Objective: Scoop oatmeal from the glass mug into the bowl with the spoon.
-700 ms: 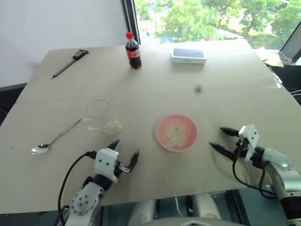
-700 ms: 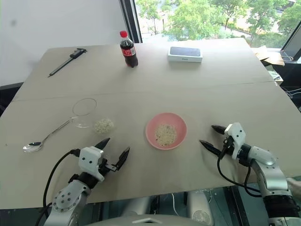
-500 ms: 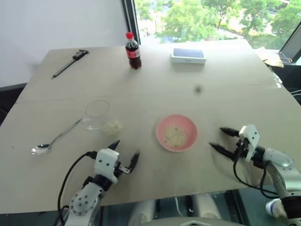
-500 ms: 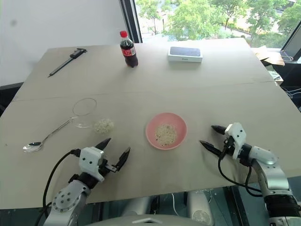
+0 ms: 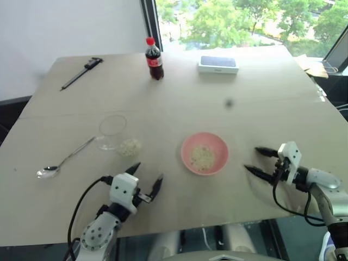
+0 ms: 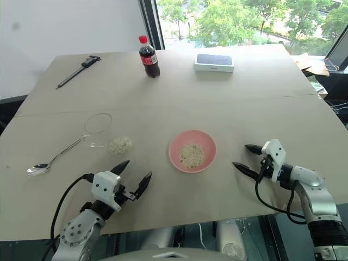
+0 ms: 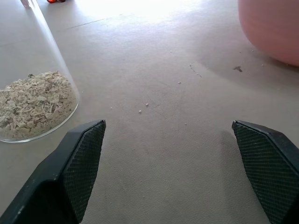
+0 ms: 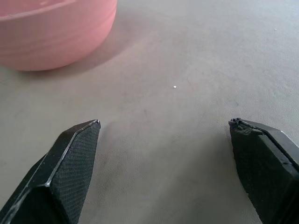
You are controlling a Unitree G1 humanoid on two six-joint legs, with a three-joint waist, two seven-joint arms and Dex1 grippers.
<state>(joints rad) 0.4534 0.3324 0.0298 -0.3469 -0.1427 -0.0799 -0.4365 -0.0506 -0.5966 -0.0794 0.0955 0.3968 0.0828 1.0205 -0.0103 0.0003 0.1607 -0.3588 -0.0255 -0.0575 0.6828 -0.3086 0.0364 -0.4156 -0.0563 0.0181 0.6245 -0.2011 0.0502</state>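
A: What have I got at the left gripper (image 6: pixel 129 175)?

B: From my seat, its two black fingers stand spread wide with nothing between them, low over the table (image 6: pixel 228 98). The glass mug (image 6: pixel 98 129) lies on its side just ahead of it and a little to its left, with a heap of oatmeal (image 6: pixel 119 144) at its base end, the end nearer the gripper. The spoon (image 6: pixel 52 160) lies on the table well off to the gripper's left, its handle tip near the mug.

A: And the right gripper (image 6: pixel 246 157)?

B: Also spread wide and empty, I see bare table between its fingers. The bowl (image 6: pixel 192 150) sits just to its left, apart from the fingertips, with oatmeal inside. It lies between my two grippers, nearer the right one.
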